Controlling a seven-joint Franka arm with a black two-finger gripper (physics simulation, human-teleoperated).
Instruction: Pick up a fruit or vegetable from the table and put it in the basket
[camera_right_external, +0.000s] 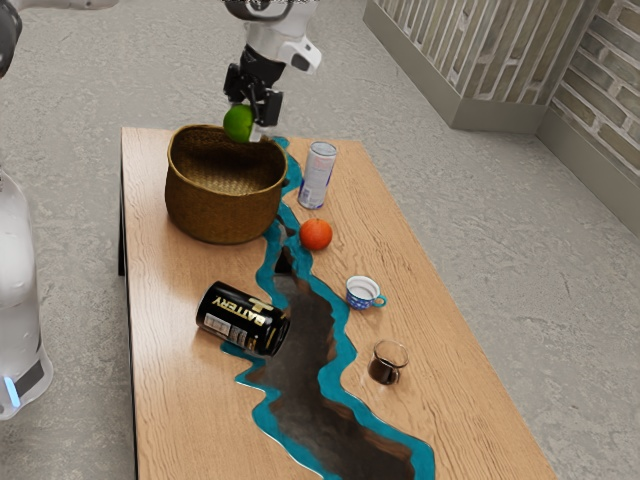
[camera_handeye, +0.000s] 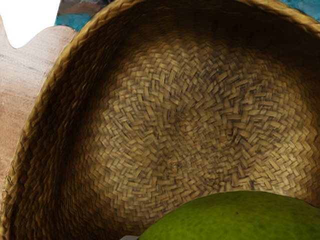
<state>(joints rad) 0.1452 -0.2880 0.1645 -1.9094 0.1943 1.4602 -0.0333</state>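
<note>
Lime (camera_right_external: 238, 123) aloft, gripped by the pincer (camera_right_external: 247, 121): fingers closed in to the fruit's width and no further, the catch hanging at their tips by the far rim of the basket (camera_right_external: 222, 205). Wrist view puts the green skin above the woven bottom, within the line of the rim, so I judge the carry all but finished. Done: fruit chosen, picked up, brought to the basket's mouth. Left: a small lowering, perhaps a slight shift inward to clear the rim, then the release; the lime is above the basket, not resting in it. Counter (camera_right_external: 170, 410) of pale, straight-grained wood, split lengthwise by a dark, river-like band (camera_right_external: 305, 350) edged in teal (camera_right_external: 420, 455). Basket stands toward the far end, upright, brown weave. Just beside it, a tall pale can (camera_right_external: 317, 175), upright, and an orange (camera_right_external: 316, 235) sitting nearer the camera. Farther along, a blue-and-white cup (camera_right_external: 361, 293) and a small glass cup (camera_right_external: 388, 364) with dark contents. Black can (camera_right_external: 243, 319), lettered BATTERY, lies on its side, partly over the teal edging. Room plain: mottled grey floor (camera_right_external: 470, 210) all round, pale brick wall (camera_right_external: 610, 100) and a slatted panel (camera_right_external: 430, 45) toward the exterior view's right, both above a grey skirting. White robot body (camera_right_external: 18, 290) at the exterior view's left.
</note>
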